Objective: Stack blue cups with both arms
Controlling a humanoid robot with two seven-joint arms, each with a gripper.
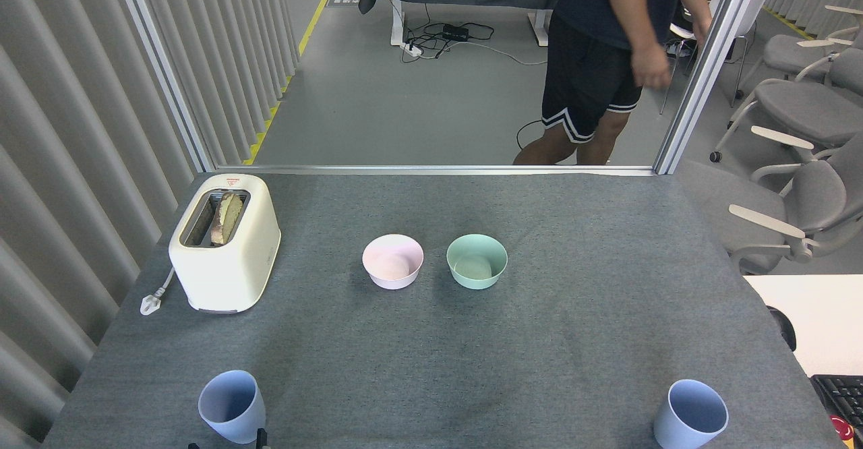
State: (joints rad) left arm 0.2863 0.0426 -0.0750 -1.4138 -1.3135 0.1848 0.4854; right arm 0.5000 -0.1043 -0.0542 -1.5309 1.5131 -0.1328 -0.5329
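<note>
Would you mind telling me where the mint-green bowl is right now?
In the head view, the mint-green bowl stands upright near the table's middle, just right of the pink bowl, apart from it.

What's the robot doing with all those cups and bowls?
Nothing is being held yet. Two blue cups stand far apart, the left cup and the right cup. Black prongs of the left gripper peek up beside the left cup. The pink bowl and green bowl sit untouched. A person is beyond the table.
</note>
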